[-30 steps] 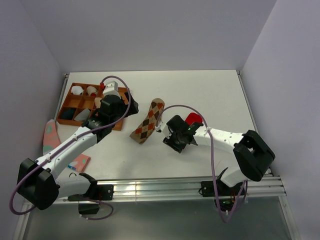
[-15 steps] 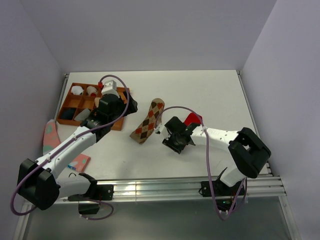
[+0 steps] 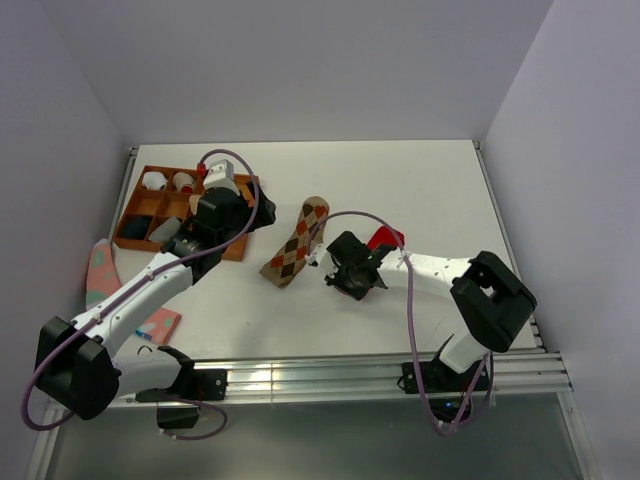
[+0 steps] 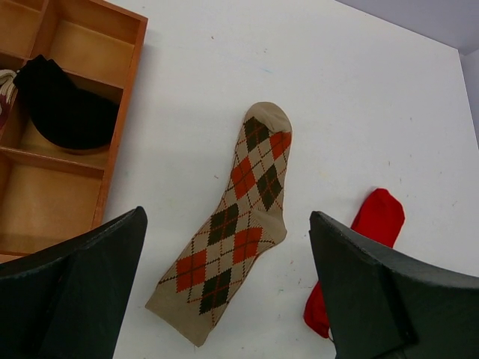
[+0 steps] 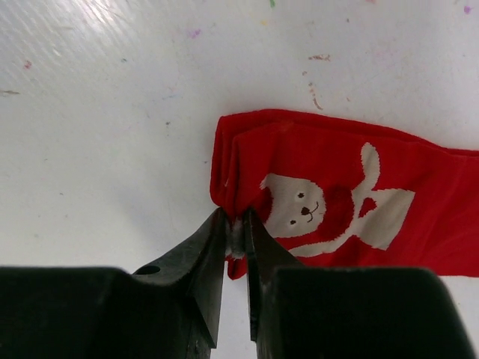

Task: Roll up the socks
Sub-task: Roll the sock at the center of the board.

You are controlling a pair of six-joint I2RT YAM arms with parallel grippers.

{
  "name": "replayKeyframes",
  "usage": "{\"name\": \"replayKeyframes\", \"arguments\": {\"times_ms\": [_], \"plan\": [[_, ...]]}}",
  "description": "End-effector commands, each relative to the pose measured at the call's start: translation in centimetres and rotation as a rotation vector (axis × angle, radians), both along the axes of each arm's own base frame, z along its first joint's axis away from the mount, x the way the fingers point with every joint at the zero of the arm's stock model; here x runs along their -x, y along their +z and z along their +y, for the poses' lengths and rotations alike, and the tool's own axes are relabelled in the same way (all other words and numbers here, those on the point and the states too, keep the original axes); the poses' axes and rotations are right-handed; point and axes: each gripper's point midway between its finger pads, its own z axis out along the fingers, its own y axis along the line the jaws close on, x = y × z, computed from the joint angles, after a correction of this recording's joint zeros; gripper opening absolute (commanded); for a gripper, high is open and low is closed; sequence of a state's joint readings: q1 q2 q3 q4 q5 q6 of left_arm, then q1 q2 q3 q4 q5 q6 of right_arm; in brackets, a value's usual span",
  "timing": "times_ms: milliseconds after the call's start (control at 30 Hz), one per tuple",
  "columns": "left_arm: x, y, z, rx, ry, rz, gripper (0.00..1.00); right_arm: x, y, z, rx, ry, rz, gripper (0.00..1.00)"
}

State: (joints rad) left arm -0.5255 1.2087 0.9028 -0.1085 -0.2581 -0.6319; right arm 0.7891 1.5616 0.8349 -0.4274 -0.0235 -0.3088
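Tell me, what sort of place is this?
Probably a robotics lab bench: the left arm and right arm are bolted to a white table boxed in by plain walls, with the argyle sock, red sock and wooden tray as practice props.

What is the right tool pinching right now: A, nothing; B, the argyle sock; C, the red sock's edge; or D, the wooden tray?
C: the right wrist view shows the right tool shut on the folded edge of the red sock.
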Motion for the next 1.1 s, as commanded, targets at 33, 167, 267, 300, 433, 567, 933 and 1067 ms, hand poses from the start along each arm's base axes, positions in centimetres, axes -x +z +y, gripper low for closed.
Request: {"name": "replayKeyframes", "arguments": {"times_ms": [33,167,267,300,433,567,933,1067], "plan": [[-0.4,0.1,0.0,-0.007,-0.010,-0.029,0.96,-0.9,1.2,1.4,-0.071,0.050,0.004,0.20],[0.0,0.0,0.2,-0.003,-0.011,-0.032,0.95,-0.9,2.2,1.4,-0.162,0.123,0.059,0.20],[0.3,-0.5,0.1,0.016,-0.017,-0.042,0.93,-1.4,2.9,0.7,-0.241,0.138,0.135,0.19],[0.5,-0.7,0.1,0.020,-0.021,-0.042,0.91,-1.5,3.1,0.5,-0.261,0.138,0.159,0.19],[0.7,0.8,-1.7,0.099,-0.101,-0.161,0.86,-1.1,3.5,-1.0,-0.334,0.122,0.362,0.19],[1.6,0.5,-4.1,0.102,-0.204,-0.227,0.79,-1.6,3.9,-1.1,-0.398,0.131,0.456,0.18],[4.4,-1.8,-14.2,0.124,-0.668,-0.381,0.56,-0.6,2.7,-1.9,-0.465,0.035,0.703,0.15],[6.3,-3.7,-16.6,0.167,-0.829,-0.366,0.51,-0.7,2.6,-2.4,-0.496,-0.006,0.766,0.14]]}}
